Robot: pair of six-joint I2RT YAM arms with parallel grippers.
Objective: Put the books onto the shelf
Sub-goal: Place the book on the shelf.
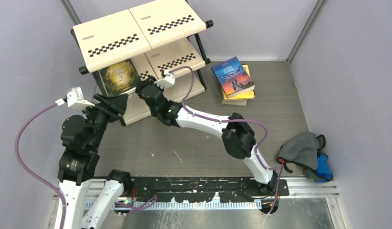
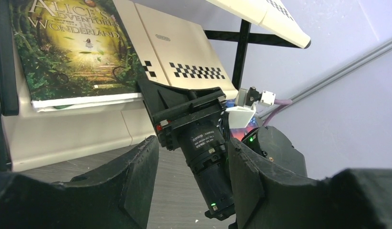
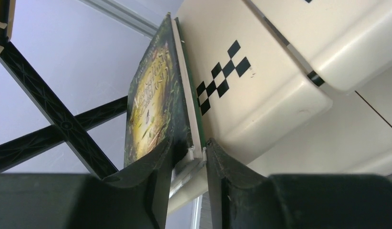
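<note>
Nearest, behind both grippers, the arm bases sit on a black metal mounting plate (image 1: 199,183) at the table's edge. The grey-brown wood-grained table top (image 1: 184,148) is scuffed with a few pale marks. Well off to the right of the right arm, a crumpled grey-and-blue cloth bundle (image 1: 306,151) lies on it by the side wall.

The left gripper (image 1: 117,106) hangs released, its black fingers spread with nothing between them. The right arm's wrist stands just ahead of it. The right gripper (image 3: 189,149) is letting go of the near corner of the dark green-and-gold paperback (image 1: 117,75), one finger on the cover and the other on the underside. That book lies flat, cover up, on the left panel of the middle tier of the three-tier cream plastic shelf (image 1: 110,40), which has checkered strips and a black tube frame. The near corner reaches past the panel's front edge, between the right gripper's fingers.

Farther off, to the right of the right gripper and beside the shelf's foot, a blue paperback (image 1: 233,76) tops a small stack on the table. Under it are a yellow-orange book (image 1: 250,94) and a pale book (image 1: 234,102) whose cover is hidden.

Pale lilac-grey walls (image 1: 27,57) close the space on three sides, with aluminium posts (image 1: 304,29) at the far corners.
</note>
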